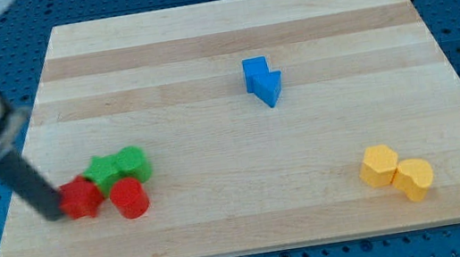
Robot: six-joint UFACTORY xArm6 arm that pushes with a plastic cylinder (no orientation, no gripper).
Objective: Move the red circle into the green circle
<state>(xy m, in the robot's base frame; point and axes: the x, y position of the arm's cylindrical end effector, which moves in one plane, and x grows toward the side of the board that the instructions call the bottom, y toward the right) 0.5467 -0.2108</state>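
Note:
The red circle (130, 198) sits near the board's lower left, just below the green circle (134, 163) and close to it. A green star-like block (105, 172) lies against the green circle's left side. A second red block, star-like (81, 198), lies left of the red circle. My tip (53, 214) rests on the board touching the left side of that red star-like block, with the dark rod slanting up toward the view's upper left.
Two blue blocks (262, 80) lie together right of the board's centre toward the top. Two yellow blocks (397, 173) lie together at the lower right. The wooden board (224, 21) lies on a blue perforated table.

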